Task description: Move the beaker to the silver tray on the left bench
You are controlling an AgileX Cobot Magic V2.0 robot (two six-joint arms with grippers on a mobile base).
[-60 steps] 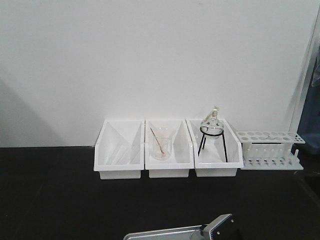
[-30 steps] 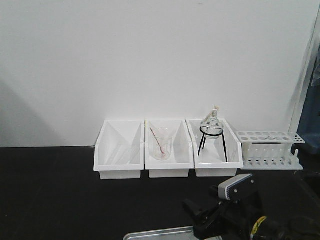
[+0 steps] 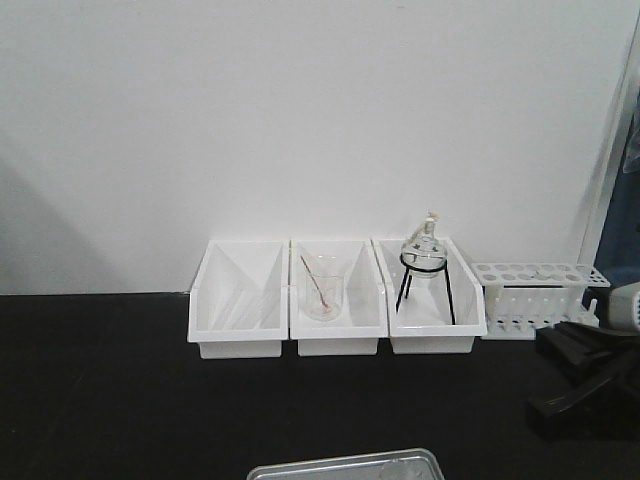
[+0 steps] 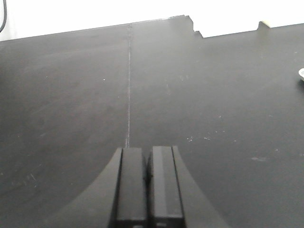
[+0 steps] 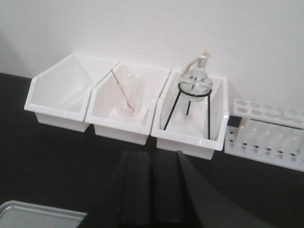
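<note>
Shiny grey metal tray [image 3: 345, 466] lies long axis left-right on the matt black bench [image 3: 120, 400]. Left gripper [image 4: 145, 183] and right gripper [image 5: 153, 190] jaws together, empty.

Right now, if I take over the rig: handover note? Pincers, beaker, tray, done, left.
Left pincer: shut, empty, low over the bare left bench.
Right pincer: shut, empty, facing the white bins, off to the side of the silver tray.
Beaker: a faint clear shape at the tray's right end looks like it. The frame edge cuts it, so not certain.
Done: probably the placement.
Left: confirm the beaker stands upright in the tray, then park both arms.
</note>
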